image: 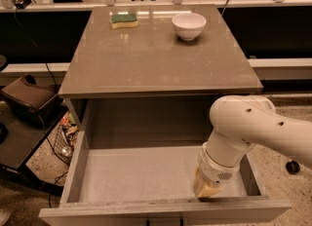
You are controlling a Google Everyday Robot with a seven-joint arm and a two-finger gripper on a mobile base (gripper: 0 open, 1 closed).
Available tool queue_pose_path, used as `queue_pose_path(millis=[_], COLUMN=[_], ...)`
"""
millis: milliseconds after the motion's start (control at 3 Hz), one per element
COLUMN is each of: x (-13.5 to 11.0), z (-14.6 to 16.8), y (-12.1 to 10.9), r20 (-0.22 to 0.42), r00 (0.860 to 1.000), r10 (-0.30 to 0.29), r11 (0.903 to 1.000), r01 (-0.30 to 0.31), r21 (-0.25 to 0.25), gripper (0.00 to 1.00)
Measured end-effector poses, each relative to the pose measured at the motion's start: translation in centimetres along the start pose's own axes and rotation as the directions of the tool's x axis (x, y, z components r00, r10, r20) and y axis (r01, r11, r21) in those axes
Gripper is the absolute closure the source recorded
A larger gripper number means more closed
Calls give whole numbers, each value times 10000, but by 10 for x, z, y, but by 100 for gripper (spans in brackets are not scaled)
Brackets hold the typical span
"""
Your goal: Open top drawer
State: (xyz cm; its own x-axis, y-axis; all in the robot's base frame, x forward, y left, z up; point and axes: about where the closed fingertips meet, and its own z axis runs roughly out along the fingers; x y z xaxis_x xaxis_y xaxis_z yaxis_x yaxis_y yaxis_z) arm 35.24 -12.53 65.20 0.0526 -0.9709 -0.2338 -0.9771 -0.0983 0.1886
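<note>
The top drawer (pixel 141 171) stands pulled far out from under the grey tabletop, and its plain grey interior shows. Its front panel (pixel 122 214) runs along the bottom edge of the view, and only a sliver of the black handle (pixel 163 221) shows there. My gripper (pixel 207 192) is at the end of the white arm (pixel 243 127), inside the drawer's right front corner, right behind the front panel. Its white body and tan end show.
A white bowl (pixel 188 25) and a green and yellow sponge (pixel 124 20) sit at the back of the tabletop (pixel 156 59). A brown bag (pixel 27 98) and a dark low stand are on the left, with cables and clutter on the floor.
</note>
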Motion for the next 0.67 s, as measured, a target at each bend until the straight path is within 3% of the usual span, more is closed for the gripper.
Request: queue_pose_path(millis=[667], x=[0], z=[-1], y=[4], r20=[-62], r00=[10000], r10=[-22], r11=[10000], r01=[21], r21=[-78], gripper=[16])
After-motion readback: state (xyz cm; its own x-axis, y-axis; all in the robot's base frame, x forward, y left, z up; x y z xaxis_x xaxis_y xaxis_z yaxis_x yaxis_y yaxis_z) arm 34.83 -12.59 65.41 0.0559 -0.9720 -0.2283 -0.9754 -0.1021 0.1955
